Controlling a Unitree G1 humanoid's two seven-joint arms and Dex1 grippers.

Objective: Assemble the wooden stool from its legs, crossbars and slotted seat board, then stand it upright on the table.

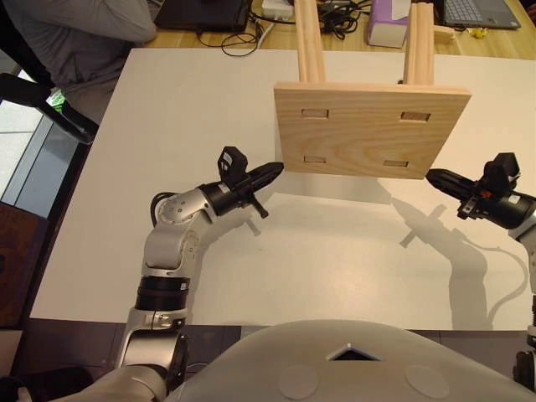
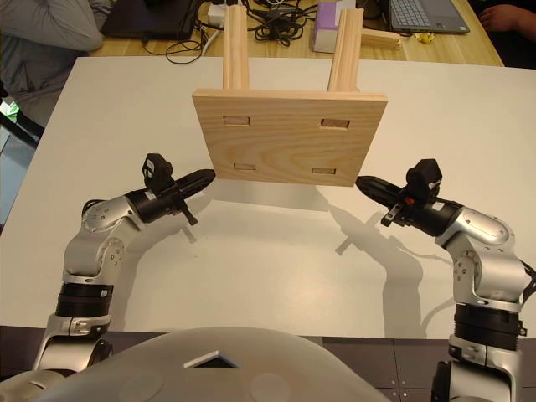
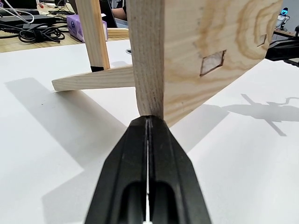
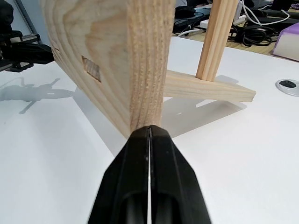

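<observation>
The wooden stool is held tilted between my two gripper tips, its seat board off the white table (image 1: 167, 167). Its slotted seat board (image 1: 368, 130) faces me, with four rectangular slots showing. Two legs (image 1: 308, 42) (image 1: 420, 42) run away from the board toward the far edge, and a separate low bar runs back from the board at each side. My left gripper (image 1: 278, 168) is shut, its tip against the board's lower left corner edge (image 3: 149, 56). My right gripper (image 1: 431, 176) is shut too, its tip against the lower right corner edge (image 4: 147, 70). Neither gripper has anything between its fingers.
A purple box (image 1: 388, 21), cables and laptops lie on the wooden desk beyond the table's far edge. A round grommet (image 4: 286, 84) sits in the tabletop behind the stool's board. A person sits at the far left corner. Bare tabletop lies in front of the board.
</observation>
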